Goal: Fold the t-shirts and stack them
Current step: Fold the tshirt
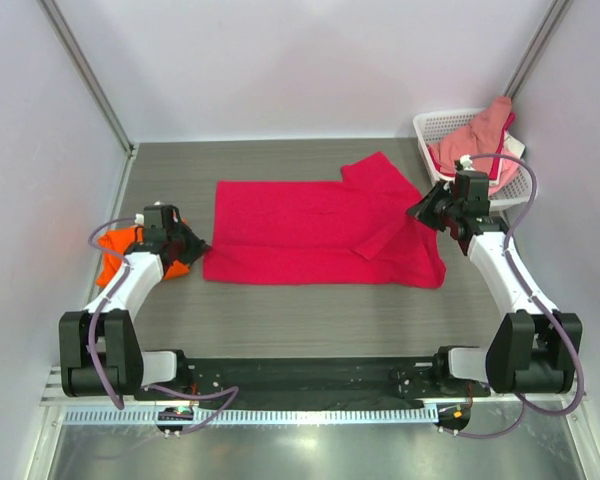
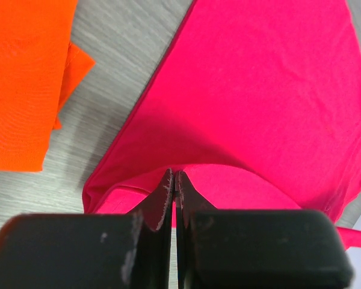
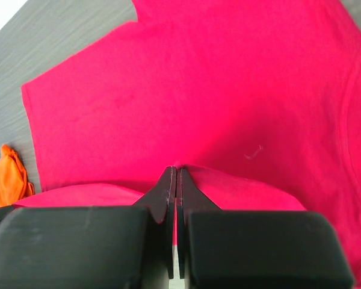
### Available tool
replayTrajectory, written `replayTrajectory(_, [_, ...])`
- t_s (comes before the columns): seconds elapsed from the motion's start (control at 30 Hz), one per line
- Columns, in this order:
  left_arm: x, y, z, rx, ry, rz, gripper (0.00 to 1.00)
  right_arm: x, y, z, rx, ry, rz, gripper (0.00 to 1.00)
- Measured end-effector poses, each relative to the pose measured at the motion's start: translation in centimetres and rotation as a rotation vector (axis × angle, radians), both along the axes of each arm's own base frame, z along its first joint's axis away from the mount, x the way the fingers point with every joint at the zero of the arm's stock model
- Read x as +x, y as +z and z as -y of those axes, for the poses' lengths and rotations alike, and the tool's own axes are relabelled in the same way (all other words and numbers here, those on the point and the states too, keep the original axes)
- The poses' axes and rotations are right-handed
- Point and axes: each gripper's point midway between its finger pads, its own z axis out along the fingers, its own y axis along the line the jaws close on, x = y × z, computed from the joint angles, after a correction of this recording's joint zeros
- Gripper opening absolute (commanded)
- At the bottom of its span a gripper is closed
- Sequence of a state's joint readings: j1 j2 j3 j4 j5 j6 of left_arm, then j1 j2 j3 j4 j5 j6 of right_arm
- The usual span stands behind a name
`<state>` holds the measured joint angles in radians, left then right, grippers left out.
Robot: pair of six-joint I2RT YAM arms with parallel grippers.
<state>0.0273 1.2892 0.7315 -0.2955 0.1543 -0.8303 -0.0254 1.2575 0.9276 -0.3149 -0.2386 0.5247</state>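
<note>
The crimson-red t-shirt [image 1: 310, 232] lies spread across the middle of the table, with a sleeve folded over near its right end. My left gripper [image 1: 194, 246] is at its left edge, shut, with a fold of red cloth [image 2: 259, 102] pinched between the jaws [image 2: 175, 174]. My right gripper [image 1: 426, 211] is at the shirt's right edge, also shut on a raised fold of red cloth [image 3: 198, 90] at its tips [image 3: 176, 170]. The orange t-shirt [image 1: 115, 255] lies crumpled on the table at the left, beside the left arm; it also shows in the left wrist view [image 2: 18, 78] and the right wrist view [image 3: 6, 177].
A white lattice basket [image 1: 435, 125] stands at the back right corner with pink-red clothing [image 1: 480, 140] hanging out of it, just behind my right arm. White walls close in the table on the left, back and right.
</note>
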Motion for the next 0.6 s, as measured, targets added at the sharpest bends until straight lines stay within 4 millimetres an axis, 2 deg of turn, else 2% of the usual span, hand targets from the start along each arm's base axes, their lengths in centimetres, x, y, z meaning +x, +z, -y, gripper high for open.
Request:
replayTrajectory(0.17, [1.0,0.8,-0.2,0.012,0.007,0.024,0.0,1.6,0.3,0.1,-0.008,0.006,0.007,0.01])
replayTrajectory(0.37, [2.1,1.3,-0.4,0.028,0.015,0.039,0.0,2.1,-0.6,0.2,-0.018,0.012,-0.016,0.01])
replayTrajectory(0.6, [3.5,0.0,-0.3,0.032,0.01,-0.001,0.0,2.6,-1.0,0.4,-0.027,0.003,-0.028,0.01])
